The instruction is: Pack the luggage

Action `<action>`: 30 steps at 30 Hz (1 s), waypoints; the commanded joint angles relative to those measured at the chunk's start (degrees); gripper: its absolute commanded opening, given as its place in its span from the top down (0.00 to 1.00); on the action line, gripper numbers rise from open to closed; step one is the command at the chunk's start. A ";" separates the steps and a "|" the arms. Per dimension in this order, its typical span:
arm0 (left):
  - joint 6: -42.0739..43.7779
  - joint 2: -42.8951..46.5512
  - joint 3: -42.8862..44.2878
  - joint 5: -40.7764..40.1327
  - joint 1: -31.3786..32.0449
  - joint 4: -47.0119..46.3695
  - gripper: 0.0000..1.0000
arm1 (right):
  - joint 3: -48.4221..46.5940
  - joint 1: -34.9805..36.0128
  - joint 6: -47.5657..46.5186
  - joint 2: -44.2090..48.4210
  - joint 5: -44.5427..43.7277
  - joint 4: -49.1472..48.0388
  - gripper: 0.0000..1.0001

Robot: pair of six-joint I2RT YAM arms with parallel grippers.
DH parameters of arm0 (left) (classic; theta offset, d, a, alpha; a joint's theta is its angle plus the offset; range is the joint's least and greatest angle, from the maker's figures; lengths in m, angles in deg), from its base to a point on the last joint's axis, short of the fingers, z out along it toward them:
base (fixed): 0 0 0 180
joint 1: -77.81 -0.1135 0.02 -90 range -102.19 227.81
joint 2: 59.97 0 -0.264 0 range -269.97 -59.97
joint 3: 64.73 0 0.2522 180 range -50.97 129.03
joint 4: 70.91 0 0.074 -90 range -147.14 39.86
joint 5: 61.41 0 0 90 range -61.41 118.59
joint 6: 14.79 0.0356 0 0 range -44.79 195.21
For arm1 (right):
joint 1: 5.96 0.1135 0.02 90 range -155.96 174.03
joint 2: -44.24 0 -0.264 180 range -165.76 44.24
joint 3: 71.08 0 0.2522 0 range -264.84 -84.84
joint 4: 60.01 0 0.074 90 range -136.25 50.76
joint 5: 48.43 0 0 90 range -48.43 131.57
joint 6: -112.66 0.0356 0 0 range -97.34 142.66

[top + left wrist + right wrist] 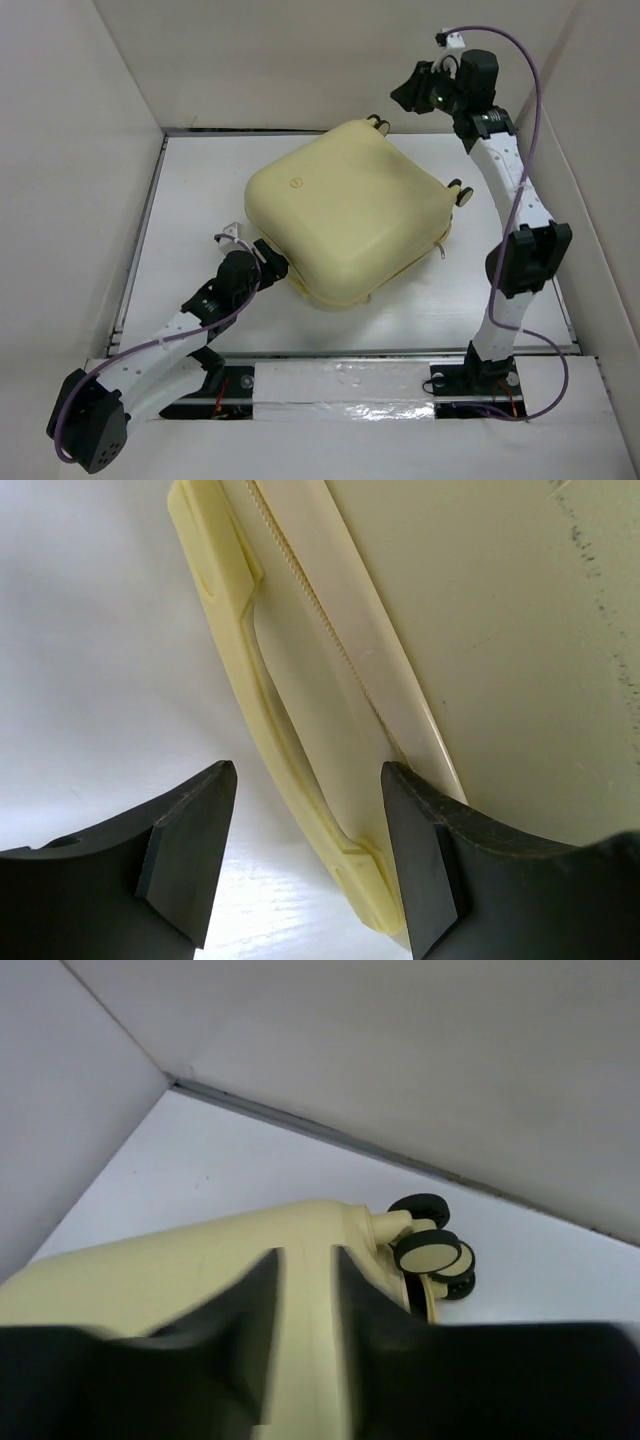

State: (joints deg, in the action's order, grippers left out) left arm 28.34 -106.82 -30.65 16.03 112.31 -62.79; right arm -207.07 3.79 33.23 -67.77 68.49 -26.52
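The luggage (345, 215) is a pale yellow hard-shell suitcase lying shut and flat in the middle of the white table, wheels (462, 193) toward the far right. My left gripper (272, 262) is open at its near left edge. In the left wrist view the gripper (308, 780) has its jaws on either side of the lower end of the yellow carry handle (240, 630), beside the zip (310, 610). My right gripper (405, 95) hangs high above the far right corner, empty. In its wrist view the gripper (307, 1260) shows a narrow gap, with the suitcase (180, 1270) and wheels (428, 1250) below.
White walls enclose the table (200, 180) at the back (300, 60), left (70, 200) and right. A second pair of wheels (380, 124) sits near the back wall. A zip pull (440, 250) sticks out on the suitcase's right side.
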 commanded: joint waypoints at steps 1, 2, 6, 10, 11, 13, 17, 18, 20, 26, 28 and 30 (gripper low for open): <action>-0.15 0.00 7.54 0.17 -0.57 -10.44 0.42 | 15.35 -0.27 -0.99 11.59 -0.81 -4.55 0.79; 0.02 0.18 7.63 -0.53 -0.58 -10.00 0.42 | 20.93 -0.27 0.40 15.90 -1.42 -7.83 0.96; -0.33 5.43 4.22 -4.31 -0.58 -8.15 0.47 | 50.80 2.27 3.84 40.76 -7.81 -21.80 1.00; -0.24 9.67 1.57 -8.70 -1.62 -2.80 0.53 | 75.70 4.57 9.29 62.49 -17.33 -27.81 1.00; -0.24 10.37 0.96 -8.71 -2.15 -1.40 0.55 | 81.31 4.57 10.51 68.79 -18.38 -26.33 1.00; 0.11 11.52 -0.71 -8.54 -2.16 -0.94 0.59 | 84.43 4.57 12.10 74.45 -21.55 -18.55 1.00; -0.24 11.08 -2.12 -7.66 -2.77 0.29 0.64 | 90.93 4.57 17.10 86.41 -30.40 -9.90 1.00; -0.41 10.56 -2.64 -7.14 -3.56 0.03 0.71 | 93.30 4.57 17.73 88.43 -35.83 -8.75 1.00; -0.42 10.11 -2.74 -3.72 -5.23 -0.67 0.72 | 94.89 4.57 18.35 88.45 -38.25 -6.46 1.00; 1.25 4.50 -2.03 2.53 -7.61 -4.35 0.53 | 98.42 2.81 18.52 73.00 -34.13 -15.42 1.00; 1.61 1.60 -1.68 5.25 -7.61 -5.86 0.38 | 98.50 2.19 18.70 68.00 -33.42 -18.56 1.00; 1.87 -1.12 -1.33 6.31 -7.61 -8.49 0.34 | 99.73 2.19 19.31 66.05 -32.29 -21.64 1.00</action>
State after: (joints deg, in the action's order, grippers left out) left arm 28.95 -105.66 -32.99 18.30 104.94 -65.53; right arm -108.24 6.48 51.30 -0.17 35.73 -40.09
